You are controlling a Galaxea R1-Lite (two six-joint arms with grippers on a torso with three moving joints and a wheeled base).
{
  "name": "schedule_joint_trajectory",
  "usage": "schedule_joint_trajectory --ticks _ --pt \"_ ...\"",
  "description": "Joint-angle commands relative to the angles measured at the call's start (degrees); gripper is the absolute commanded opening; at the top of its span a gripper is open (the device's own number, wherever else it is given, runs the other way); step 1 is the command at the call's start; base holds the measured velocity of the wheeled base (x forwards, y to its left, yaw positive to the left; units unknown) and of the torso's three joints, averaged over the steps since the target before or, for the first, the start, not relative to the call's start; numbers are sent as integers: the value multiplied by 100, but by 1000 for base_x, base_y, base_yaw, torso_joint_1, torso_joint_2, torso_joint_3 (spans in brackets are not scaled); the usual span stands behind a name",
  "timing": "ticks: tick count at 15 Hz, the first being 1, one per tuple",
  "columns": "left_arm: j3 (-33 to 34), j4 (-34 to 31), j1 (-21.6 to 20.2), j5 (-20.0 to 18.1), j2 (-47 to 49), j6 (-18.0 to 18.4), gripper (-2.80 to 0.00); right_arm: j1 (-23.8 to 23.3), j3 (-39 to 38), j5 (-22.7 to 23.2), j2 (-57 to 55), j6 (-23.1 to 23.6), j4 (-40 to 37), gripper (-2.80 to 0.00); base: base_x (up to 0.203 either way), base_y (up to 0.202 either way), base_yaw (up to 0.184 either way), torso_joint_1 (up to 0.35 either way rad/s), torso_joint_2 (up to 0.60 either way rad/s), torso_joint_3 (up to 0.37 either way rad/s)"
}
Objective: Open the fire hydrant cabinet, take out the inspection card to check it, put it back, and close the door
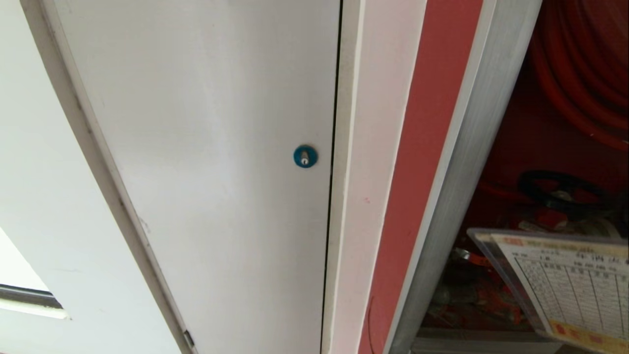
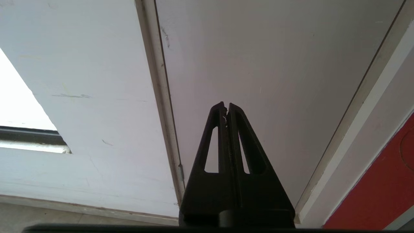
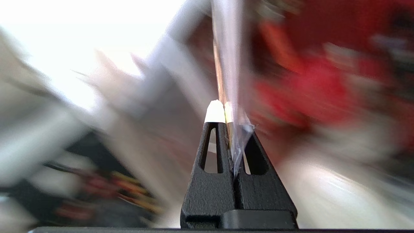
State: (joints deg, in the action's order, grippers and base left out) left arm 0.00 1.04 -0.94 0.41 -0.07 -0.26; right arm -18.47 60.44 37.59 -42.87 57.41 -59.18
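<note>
Between the 2 black fingers of the right gripper, low and central in the right wrist view, the inspection card is pinched edge-on, its clear sleeve crumpled at the fingertips and rising to the top of the frame. Around it that view is smeared red and grey, too blurred to read. At the lower right of the head view the same inspection card shows face-up, a pale sheet with fine rows of print in a clear sleeve, in front of the open fire hydrant cabinet. Inside its red interior sit a red hose reel at upper right and a black handwheel below it. Centre frame is a white door with 1 blue lock. Low in the left wrist view, the left gripper points at that white panel, fingers pressed together, holding nothing.
</note>
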Motion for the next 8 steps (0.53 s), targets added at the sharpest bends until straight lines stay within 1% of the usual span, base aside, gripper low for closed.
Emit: schedule_joint_trajectory --ticks 1,3,5,6,8 --pt "35 2 -3 3 7 -1 -280 44 30 815 -570 -257 -312 -280 0 0 0 0 0 0" --pt "35 2 -3 3 7 -1 -280 133 40 1383 -922 -473 -504 -280 0 0 0 0 0 0" --pt "35 2 -3 3 7 -1 -280 363 122 1943 -1198 -651 -674 -280 0 0 0 0 0 0" --pt "35 2 -3 3 7 -1 -280 484 216 2155 -1337 -698 -811 -280 0 0 0 0 0 0" --pt "35 2 -3 3 7 -1 -280 692 424 2403 -1638 -720 -1028 -280 0 0 0 0 0 0"
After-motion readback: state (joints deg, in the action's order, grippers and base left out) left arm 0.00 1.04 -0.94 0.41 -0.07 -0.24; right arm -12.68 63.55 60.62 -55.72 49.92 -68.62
